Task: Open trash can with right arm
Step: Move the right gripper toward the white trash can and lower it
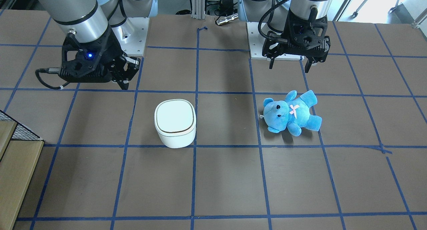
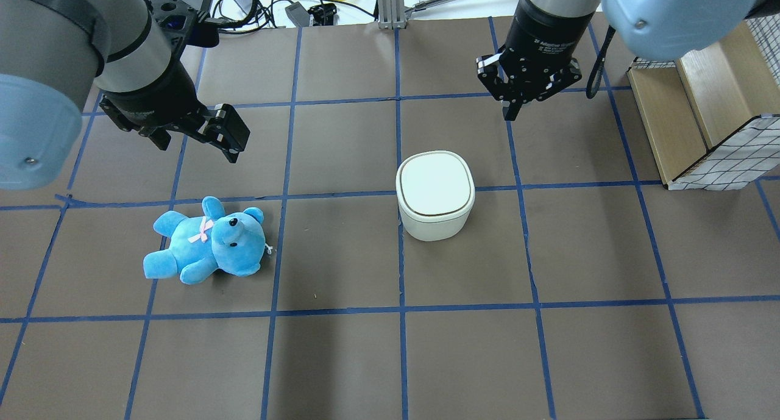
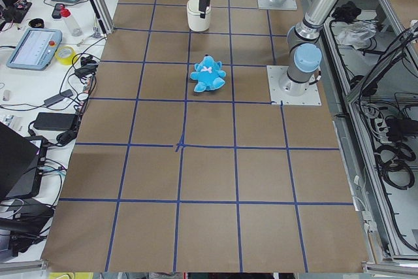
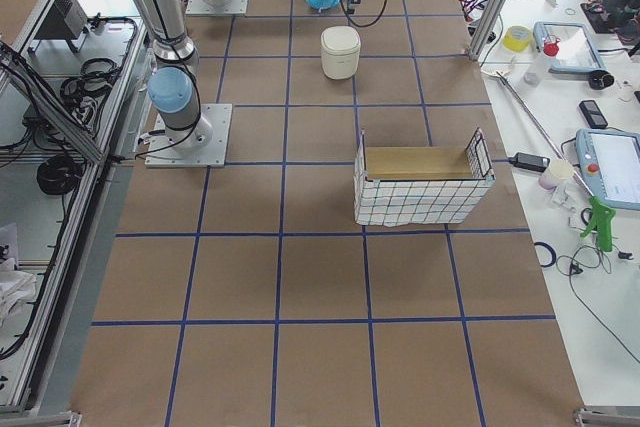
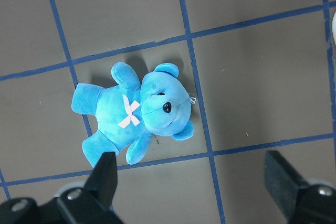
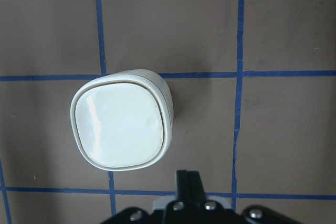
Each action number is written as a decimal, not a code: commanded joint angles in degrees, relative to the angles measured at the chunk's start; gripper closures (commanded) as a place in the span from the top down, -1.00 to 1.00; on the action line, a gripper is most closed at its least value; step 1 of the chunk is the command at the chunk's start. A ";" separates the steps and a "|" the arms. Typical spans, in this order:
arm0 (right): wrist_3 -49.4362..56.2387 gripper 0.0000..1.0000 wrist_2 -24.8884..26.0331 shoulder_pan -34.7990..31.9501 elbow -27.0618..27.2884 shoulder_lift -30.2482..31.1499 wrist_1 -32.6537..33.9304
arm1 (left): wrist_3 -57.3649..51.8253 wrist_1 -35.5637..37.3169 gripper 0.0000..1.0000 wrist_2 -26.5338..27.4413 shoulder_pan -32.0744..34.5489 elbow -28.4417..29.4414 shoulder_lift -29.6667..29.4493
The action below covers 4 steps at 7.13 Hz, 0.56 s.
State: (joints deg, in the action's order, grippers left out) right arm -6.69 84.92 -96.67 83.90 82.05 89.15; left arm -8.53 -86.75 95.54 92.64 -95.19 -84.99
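Observation:
The white trash can (image 2: 434, 188) stands on the table with its lid shut. It also shows in the front view (image 1: 175, 121) and the right wrist view (image 6: 122, 132). My right gripper (image 2: 512, 110), the one with the blue light (image 1: 125, 84), hovers apart from the can, up and to its right in the overhead view. In the right wrist view its fingers (image 6: 187, 179) are pressed together and hold nothing. My left gripper (image 2: 198, 144) is open and empty, above the blue plush bear (image 2: 207, 243).
The bear (image 5: 139, 114) lies on its back on the robot's left half. A wooden box with wire mesh sides (image 2: 701, 121) stands at the table's right end. Blue tape lines grid the brown table.

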 commanded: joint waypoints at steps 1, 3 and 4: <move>-0.68 -1.00 0.33 -1.51 3.35 -1.18 4.16 | 0.00 0.00 1.00 0.00 0.00 -0.09 0.00; -0.78 -1.00 -0.19 -1.60 6.61 -1.27 8.39 | 0.00 0.00 1.00 0.00 0.00 0.00 0.00; -0.69 -1.00 -0.19 -1.60 7.93 -1.62 10.15 | 0.00 0.00 1.00 0.00 0.00 -0.09 0.00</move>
State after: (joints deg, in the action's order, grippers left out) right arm -7.41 84.81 -98.21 89.94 80.74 96.95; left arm -8.53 -86.75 95.54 92.64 -95.21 -84.99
